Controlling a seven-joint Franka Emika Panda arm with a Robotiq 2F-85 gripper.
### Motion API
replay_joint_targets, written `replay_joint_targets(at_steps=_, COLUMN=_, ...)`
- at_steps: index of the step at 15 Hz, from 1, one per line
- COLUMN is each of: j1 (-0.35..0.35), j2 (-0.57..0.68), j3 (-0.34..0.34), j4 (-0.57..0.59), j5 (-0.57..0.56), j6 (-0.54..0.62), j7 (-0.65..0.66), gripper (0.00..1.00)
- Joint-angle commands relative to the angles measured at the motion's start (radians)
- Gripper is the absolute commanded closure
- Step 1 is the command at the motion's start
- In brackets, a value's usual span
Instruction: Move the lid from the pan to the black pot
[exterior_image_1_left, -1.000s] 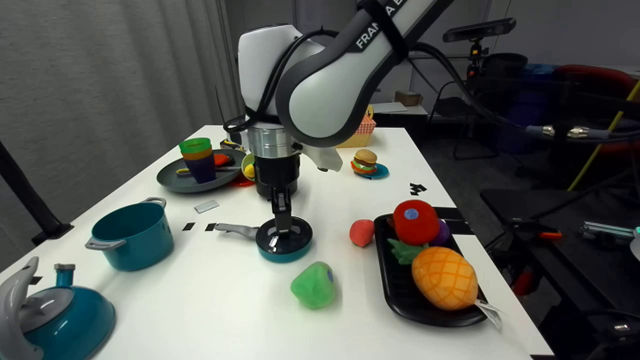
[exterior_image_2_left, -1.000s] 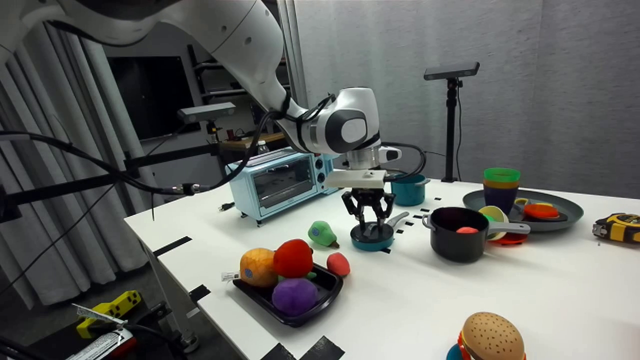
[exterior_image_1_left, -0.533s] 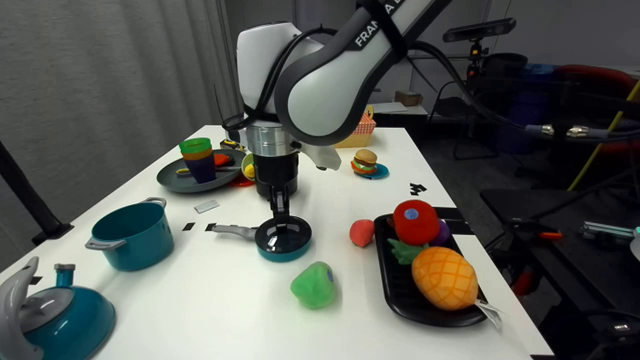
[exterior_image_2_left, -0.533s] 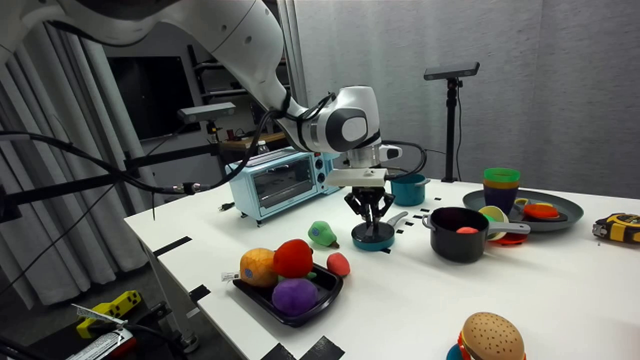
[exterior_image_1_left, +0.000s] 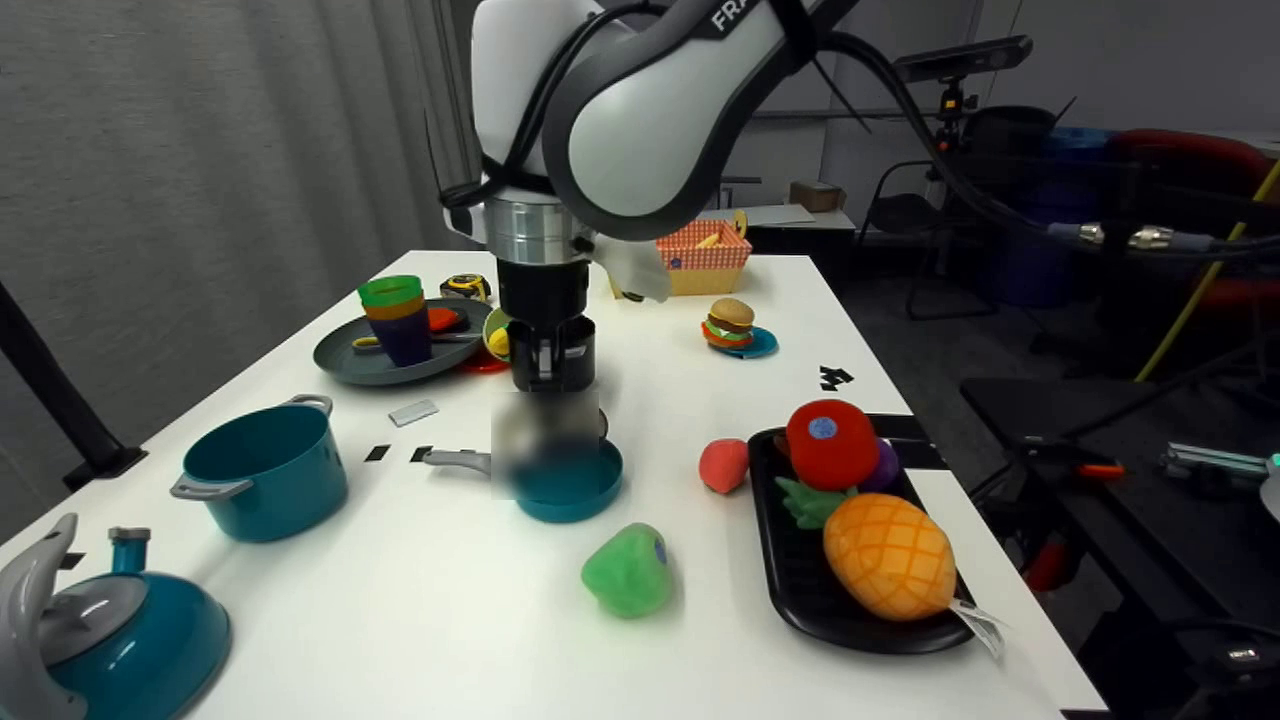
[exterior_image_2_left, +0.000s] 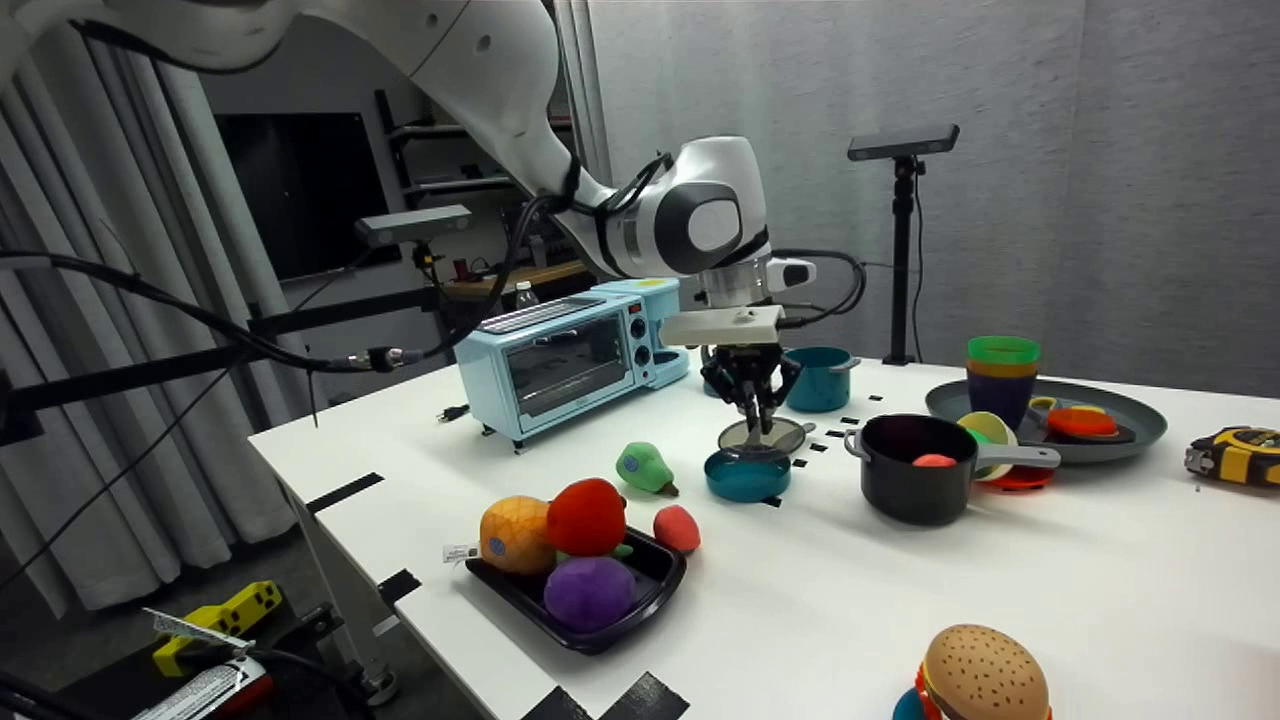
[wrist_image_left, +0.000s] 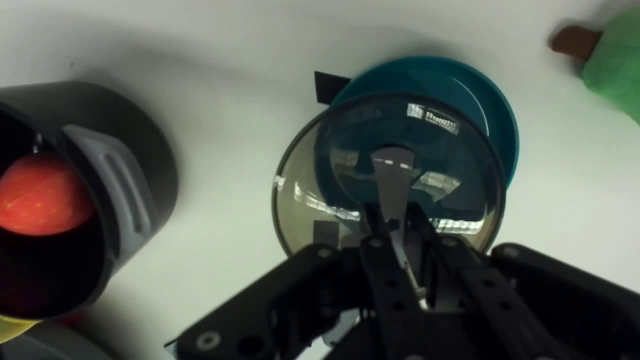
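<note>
Above the small teal frying pan (wrist_image_left: 425, 75), in the wrist view, hangs the see-through grey lid (wrist_image_left: 345, 150), off-centre, so that a crescent of the pan's inside lies uncovered. The hand (wrist_image_left: 393, 212) is pinched tight on the lid's grey knob (wrist_image_left: 392, 172), which rises from the middle of the disc; my guess is that this grip lets the weight hang evenly. To the side, apart from the pan, stands the black saucepan (wrist_image_left: 140, 120), its mouth open, with a speckled red toy (wrist_image_left: 45, 195) inside.

In an exterior view the lid is mostly lost in a blur, yet the pan (exterior_image_1_left: 570, 508) shows its teal inside, and its handle (exterior_image_1_left: 455, 459) points off to one side, likely out of the lift's way.

The lid (exterior_image_2_left: 782, 438) shows, in an exterior view, over the pan's far side; just how much air lies beneath it I cannot tell. The saucepan (exterior_image_2_left: 910, 490) stands near the pan on the white counter (exterior_image_2_left: 840, 610), its long grey handle (exterior_image_2_left: 1020, 456) turned away, which should leave the approach free. The toy lies below the rim, so the lid would likely seat. A sideways carry seems to come next, with enough height that the lid does not catch the saucepan's edge.
</note>
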Motion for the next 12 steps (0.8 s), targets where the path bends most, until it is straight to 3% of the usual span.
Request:
replay_joint_targets(at_steps=1, j1=0.003, j2=-0.055, j3=-0.023, j4=-0.007, j5=-0.003, j6=-0.021, j7=0.051, gripper=0.96)
replay_joint_targets(at_steps=12, j1=-0.027, j2=-0.04, j3=-0.097, j4=0.149, j5=0.05, j6=-0.177, j7=0.276, gripper=0.96)
